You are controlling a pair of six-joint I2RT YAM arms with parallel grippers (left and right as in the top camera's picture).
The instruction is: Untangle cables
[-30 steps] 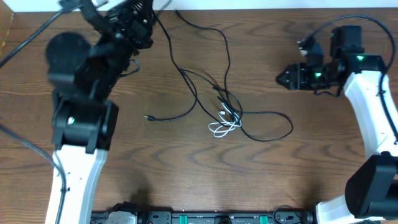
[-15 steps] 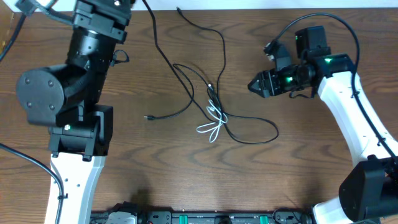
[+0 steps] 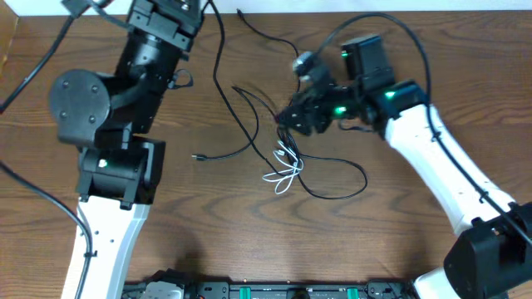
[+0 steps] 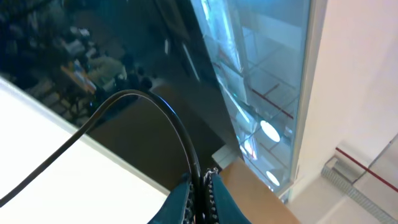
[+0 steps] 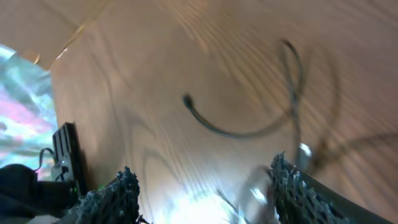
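The cables lie tangled mid-table. The short white cable (image 3: 284,172) is looped in the knot. A long black cable (image 3: 219,58) runs from my left gripper (image 3: 199,8) at the table's far edge down into the knot. In the left wrist view that gripper (image 4: 202,190) is shut on this black cable (image 4: 155,106). A shorter black cable (image 3: 229,152) ends in a plug at the left. My right gripper (image 3: 287,119) hovers open just above the knot. In the blurred right wrist view it (image 5: 205,199) is open over the wood, with a black cable (image 5: 236,132) ahead and white cable (image 5: 256,194) between its fingers.
A wide loop of black cable (image 3: 341,178) lies right of the knot. Another black cable end (image 3: 239,14) lies near the table's far edge. The left arm's body (image 3: 116,124) stands over the table's left part. Electronics line the front edge (image 3: 266,291).
My right arm has swung left from the right side to above the knot. My left gripper has risen higher, and the tangle has slid slightly left.
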